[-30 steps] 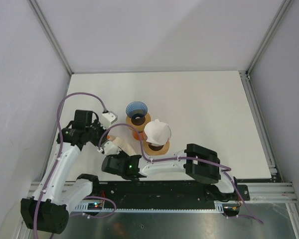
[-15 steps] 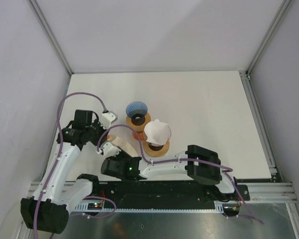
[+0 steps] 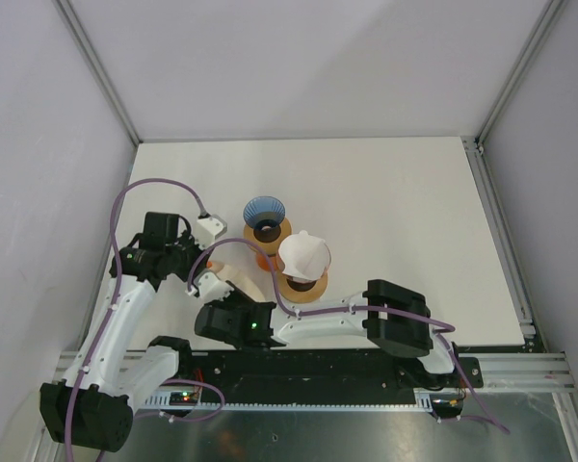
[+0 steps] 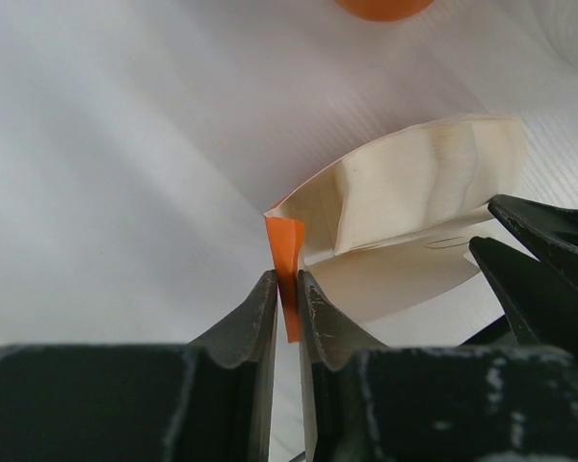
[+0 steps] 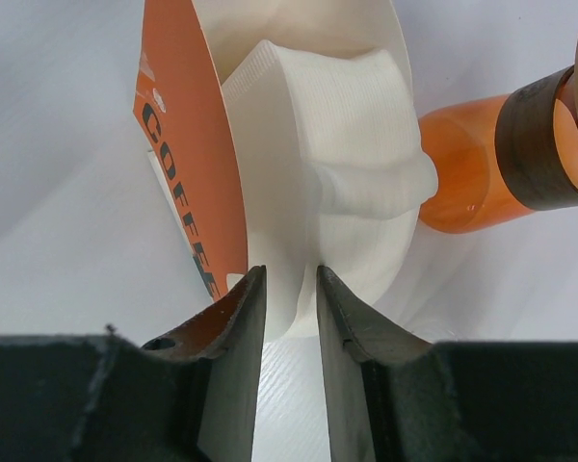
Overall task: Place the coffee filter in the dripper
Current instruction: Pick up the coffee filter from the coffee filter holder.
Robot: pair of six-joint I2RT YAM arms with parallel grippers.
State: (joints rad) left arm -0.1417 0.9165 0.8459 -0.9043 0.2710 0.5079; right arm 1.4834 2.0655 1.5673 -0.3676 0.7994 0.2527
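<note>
The robot is getting one coffee filter point(image 5: 337, 115) out of its packet point(image 5: 178, 144). It has not gone near a dripper yet.

The left claw point(image 4: 287, 284) is pinched shut on the thin orange edge of the packet and holds it up off the table point(image 3: 385, 202). The right claw point(image 5: 291, 279) has its two jaws a little way apart, with the bottom edge of the white filter between them. I cannot tell if it is really squeezing the paper or just sitting around it.

The filter is inside the packet, at the near left of the table. The blue dripper point(image 3: 264, 209) is just past it, and a white cone point(image 3: 303, 253) sits on an orange pot point(image 5: 472, 164) right beside.

Next, I think the right claw needs a firm pinch on only one paper. Then it must slide it out slowly while the left claw keeps the packet steady, and carry it to the dripper.

The orange packet has dark letters reading "COFFE". The rest is hidden behind the jaw.
</note>
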